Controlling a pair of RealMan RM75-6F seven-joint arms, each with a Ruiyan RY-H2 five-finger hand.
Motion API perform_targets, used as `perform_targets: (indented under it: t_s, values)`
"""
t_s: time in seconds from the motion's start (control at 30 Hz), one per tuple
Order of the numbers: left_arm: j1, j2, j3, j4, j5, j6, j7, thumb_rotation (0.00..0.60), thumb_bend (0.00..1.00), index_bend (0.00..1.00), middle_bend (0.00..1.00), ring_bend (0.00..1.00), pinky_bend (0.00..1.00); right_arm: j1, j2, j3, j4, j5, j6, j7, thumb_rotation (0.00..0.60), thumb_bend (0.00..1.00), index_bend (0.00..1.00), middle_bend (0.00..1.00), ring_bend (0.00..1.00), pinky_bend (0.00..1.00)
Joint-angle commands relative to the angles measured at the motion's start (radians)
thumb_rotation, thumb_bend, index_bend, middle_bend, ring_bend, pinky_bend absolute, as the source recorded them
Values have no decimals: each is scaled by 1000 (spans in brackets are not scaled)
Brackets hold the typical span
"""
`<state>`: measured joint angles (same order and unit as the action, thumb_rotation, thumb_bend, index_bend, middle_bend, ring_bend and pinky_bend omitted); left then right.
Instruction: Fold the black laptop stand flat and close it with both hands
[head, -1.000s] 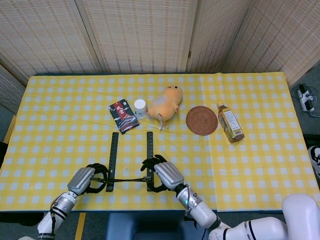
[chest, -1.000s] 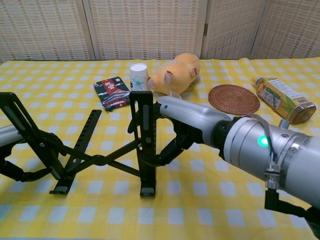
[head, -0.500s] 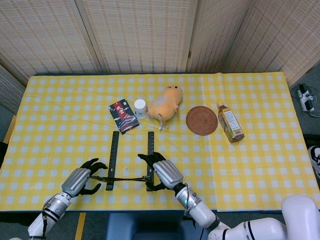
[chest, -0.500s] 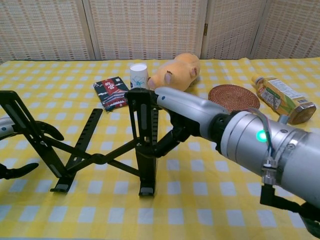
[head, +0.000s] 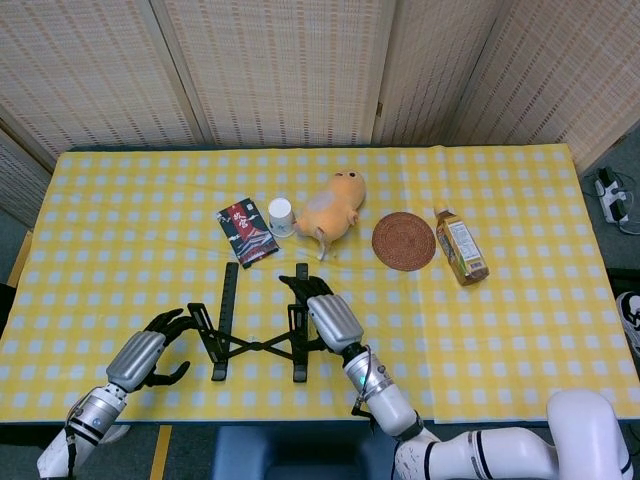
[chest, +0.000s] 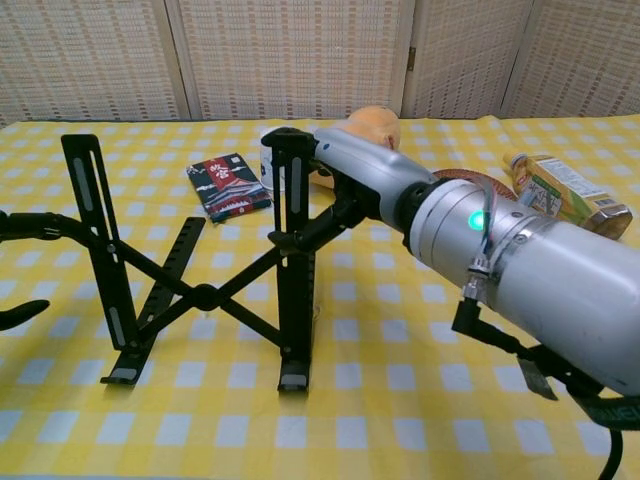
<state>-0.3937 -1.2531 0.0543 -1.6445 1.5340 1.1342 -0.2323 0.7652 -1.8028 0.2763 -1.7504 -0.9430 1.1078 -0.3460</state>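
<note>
The black laptop stand (head: 255, 335) stands opened near the table's front edge, its two slotted uprights raised and joined by crossed bars (chest: 205, 297). My right hand (head: 327, 312) grips the top of the right upright, with fingers wrapped behind it (chest: 345, 180) in the chest view. My left hand (head: 150, 352) hovers just left of the left upright with its fingers spread and nothing in them. Only its fingertips (chest: 28, 226) show at the left edge of the chest view, and I cannot tell whether they touch the upright.
Behind the stand lie a dark snack packet (head: 246, 230), a white cup (head: 280, 212), an orange plush toy (head: 330, 208), a round woven coaster (head: 404, 240) and a tea bottle (head: 460, 247) on its side. The yellow checked table's (head: 520, 340) front edge is close below the stand.
The stand's uprights have swung from leaning toward me to nearly vertical. My left hand let go of the left side and drew back left. My right hand rose with the right upright.
</note>
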Motion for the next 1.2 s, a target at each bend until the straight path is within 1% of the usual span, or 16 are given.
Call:
perform_targets:
  t_s: [0.03,0.23,0.43,0.53,0.63,0.7,0.87,1.0,1.1,1.2]
  values:
    - [0,2,0,1,4,3,-2,600,453,238,203,40,98,4,-4,18,13,12,12,-6,600,377,0,106,105,45]
    - [0,5,-9,6,10,17,17,600,451,238,203,40,92,-3,13,59,25,27,46,-2,600,376,0,3,32,0]
    - [-11,11,-24,7,4,12,40,600,450,238,203,40,91,-13,41,52,25,-28,91,-28,600,377,0,0,14,0]
    - [-20,10,-36,16,-3,7,56,600,450,242,203,40,91,-20,65,31,6,-52,88,-38,600,377,0,0,10,0]
    - [-37,0,-56,44,-9,0,84,600,450,251,203,47,94,-26,93,-6,-15,-97,86,-60,600,377,0,0,10,0]
    - [-56,-7,-74,76,-9,-10,108,600,449,268,203,69,108,-30,119,-37,-33,-138,78,-72,600,377,0,0,11,0]
    - [-123,-36,-113,184,13,-41,183,600,441,285,203,83,113,-42,194,-112,-75,-243,61,-107,600,377,0,0,11,0]
    - [-186,-83,-138,280,11,-96,237,600,426,283,203,83,111,-55,229,-173,-81,-351,77,-150,600,377,0,0,10,0]
    - [-227,-123,-143,345,7,-140,271,600,370,256,202,78,111,-66,242,-201,-78,-404,88,-175,600,377,0,4,11,0]
    - [-260,-167,-146,413,-6,-181,349,600,302,179,165,42,101,-76,249,-215,-75,-432,93,-185,600,377,0,5,11,0]
